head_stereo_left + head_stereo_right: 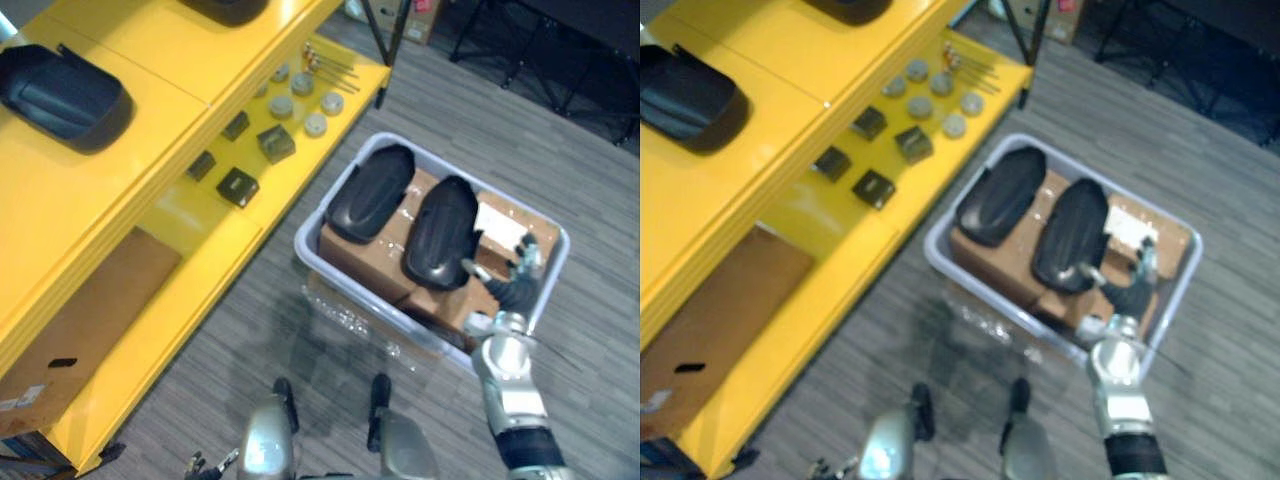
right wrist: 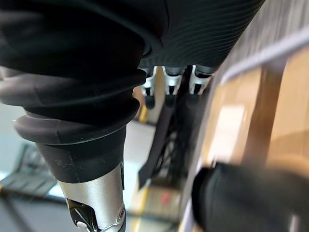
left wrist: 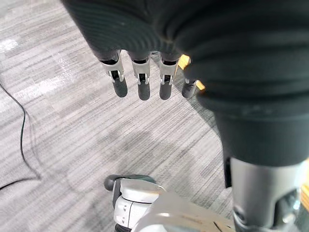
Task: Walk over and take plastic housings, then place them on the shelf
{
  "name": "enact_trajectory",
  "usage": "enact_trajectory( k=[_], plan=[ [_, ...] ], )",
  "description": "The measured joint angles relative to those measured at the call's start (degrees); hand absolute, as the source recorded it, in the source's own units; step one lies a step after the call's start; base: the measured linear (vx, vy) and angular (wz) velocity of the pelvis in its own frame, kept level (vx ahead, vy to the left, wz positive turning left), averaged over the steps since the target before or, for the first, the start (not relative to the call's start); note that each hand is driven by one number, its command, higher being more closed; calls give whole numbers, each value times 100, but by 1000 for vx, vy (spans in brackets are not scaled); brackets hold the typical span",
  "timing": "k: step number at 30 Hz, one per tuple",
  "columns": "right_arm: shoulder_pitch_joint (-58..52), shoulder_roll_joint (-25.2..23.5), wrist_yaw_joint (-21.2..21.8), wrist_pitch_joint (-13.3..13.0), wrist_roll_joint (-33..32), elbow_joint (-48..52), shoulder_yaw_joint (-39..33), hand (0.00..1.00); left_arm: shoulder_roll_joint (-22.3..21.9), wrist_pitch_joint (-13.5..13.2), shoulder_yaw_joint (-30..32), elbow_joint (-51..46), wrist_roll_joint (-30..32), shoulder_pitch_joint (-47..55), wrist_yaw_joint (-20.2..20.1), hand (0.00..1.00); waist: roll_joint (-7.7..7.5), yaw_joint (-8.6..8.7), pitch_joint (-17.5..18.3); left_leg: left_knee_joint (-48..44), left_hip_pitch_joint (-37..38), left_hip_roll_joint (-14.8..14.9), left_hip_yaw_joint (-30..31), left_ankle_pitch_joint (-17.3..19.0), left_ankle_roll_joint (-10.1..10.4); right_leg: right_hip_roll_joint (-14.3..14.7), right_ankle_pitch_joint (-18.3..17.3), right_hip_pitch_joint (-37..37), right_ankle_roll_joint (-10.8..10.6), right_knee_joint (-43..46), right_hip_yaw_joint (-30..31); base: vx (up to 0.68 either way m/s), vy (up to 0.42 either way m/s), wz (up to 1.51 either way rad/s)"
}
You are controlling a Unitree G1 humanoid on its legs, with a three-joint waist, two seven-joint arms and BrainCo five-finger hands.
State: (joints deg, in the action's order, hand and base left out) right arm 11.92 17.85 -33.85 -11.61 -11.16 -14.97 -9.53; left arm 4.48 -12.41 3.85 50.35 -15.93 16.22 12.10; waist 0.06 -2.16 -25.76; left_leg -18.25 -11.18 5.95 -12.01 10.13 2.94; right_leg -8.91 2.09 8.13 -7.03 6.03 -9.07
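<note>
- Grey bin (image 1: pixel 345 285): first housing (image 1: pixel 371 192) and second housing (image 1: pixel 441 231) lie on cardboard boxes (image 1: pixel 350 255), raised near the rim, likely for an easy top grab.
- Right hand (image 1: pixel 513 288) is over the bin, just beside the second housing, fingers spread wide and empty. Can't tell if it touches.
- Left hand (image 3: pixel 143 82) is away from the bin, fingers straight, empty.
- Yellow shelf (image 1: pixel 150 130) beside the bin carries a shelved housing (image 1: pixel 62 95); the shelf ends are cut off.

Floor (image 1: pixel 560 130): grey striped carpet, under and all round the bin below the right hand (image 1: pixel 515 288).
Shelf unit (image 1: pixel 150 130): yellow, tiered, well to that hand's left.
Black stand (image 1: pixel 394 38): beyond the hand, by the shelf unit's far end.
Light: glare on the yellow top.
</note>
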Motion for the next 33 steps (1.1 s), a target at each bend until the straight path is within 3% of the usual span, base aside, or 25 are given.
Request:
enact_trajectory(
  k=[2,5,7,11,15,18,24,31,33],
  plan=[
    [683,262,-349,87,-162,-744,-268,0,10,1,-76,7,-58,-1,-20,0,60,-7,-57,28,-16,-70,-12,-35,-32,-46,94,15,-37,-106,24,-90,43,0],
    [1788,1125,-659,85,-411,-2065,-567,0,4,5,-272,26,-214,-9,-188,0,213,-45,-132,98,-134,-243,-46,-116,-141,-210,319,46,-129,-375,39,-74,86,3],
    [2362,1714,-680,67,-632,-2626,-565,0,-27,20,-463,39,-280,-59,-243,0,348,-60,-200,101,-261,-368,-58,-158,-205,-327,452,128,-190,-495,83,-67,103,1],
    [2765,2148,-623,128,-787,-3246,-545,0,-28,38,-520,46,-664,-181,-386,0,487,-134,-259,5,-477,-517,80,-185,-248,-453,525,277,-261,-480,112,-43,81,4],
    [3157,2469,-621,443,-949,-3932,-412,0,-24,35,-651,105,-663,-291,-440,0,611,-209,-290,-99,-821,-634,303,-219,-302,-551,525,622,-262,-283,66,-67,51,12],
    [3491,2946,-433,736,-1095,-4191,-149,0,-52,67,-934,291,-675,-378,-504,0,819,-280,-394,-195,-897,-704,364,-212,-306,-631,521,700,-265,-178,-16,-93,57,9],
    [4074,3187,94,1196,-1116,-4487,407,0,-120,85,-1152,469,-914,-413,-614,0,987,-368,-421,-105,-1103,-759,392,-302,-351,-674,595,893,-218,-279,-65,-61,26,2],
    [4360,3275,323,1210,-990,-4456,728,0,-147,75,-1188,496,-1120,-412,-755,0,1008,-396,-408,-61,-1156,-814,569,-345,-350,-682,645,886,-256,-316,-185,25,6,7],
    [4446,3339,460,1332,-990,-4448,761,0,-147,76,-1191,493,-1124,-412,-797,0,1009,-411,-407,-80,-1205,-840,629,-346,-351,-695,645,893,-256,-316,-218,20,22,13]
  ],
)
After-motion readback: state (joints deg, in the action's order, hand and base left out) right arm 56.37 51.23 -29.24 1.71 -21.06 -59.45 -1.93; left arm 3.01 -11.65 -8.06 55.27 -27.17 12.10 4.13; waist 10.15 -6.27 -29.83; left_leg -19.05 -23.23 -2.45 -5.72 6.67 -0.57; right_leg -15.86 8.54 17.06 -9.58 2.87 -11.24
